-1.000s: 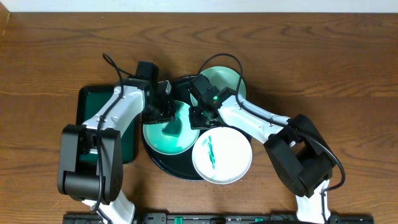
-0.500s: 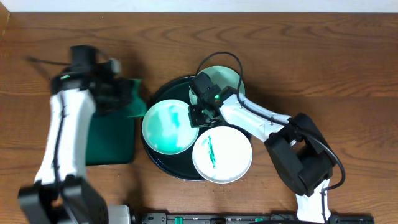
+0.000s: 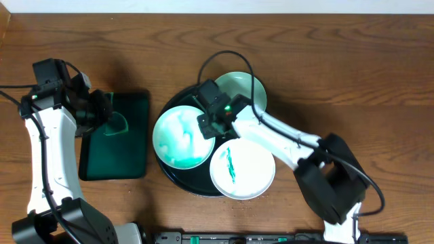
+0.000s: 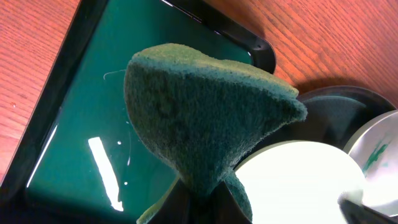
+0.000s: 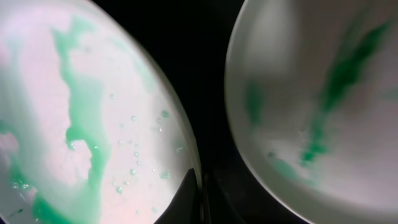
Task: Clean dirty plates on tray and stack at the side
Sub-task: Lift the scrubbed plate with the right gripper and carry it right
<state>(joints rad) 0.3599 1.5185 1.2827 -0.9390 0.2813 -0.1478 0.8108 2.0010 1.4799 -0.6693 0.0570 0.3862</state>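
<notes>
The large round black tray [image 3: 178,175] holds three plates. The left plate [image 3: 178,139] is smeared with pale green wash, and my right gripper [image 3: 208,127] is shut on its right rim [image 5: 186,155]. A second plate [image 3: 242,168] with a green streak lies at the front right. A third [image 3: 245,88] sits at the back, also in the right wrist view [image 5: 311,106]. My left gripper [image 3: 102,115] is shut on a dark green sponge [image 4: 199,106] above the rectangular green tray [image 3: 115,152].
The rectangular dark green tray [image 4: 74,130] lies left of the round tray, a little water shining on it. Bare wooden table surrounds both trays. A black cable loops over the back plate.
My left arm has swung the sponge from the left plate out over the green tray. My right gripper has stayed on the plate's rim, and the plate has shifted slightly left.
</notes>
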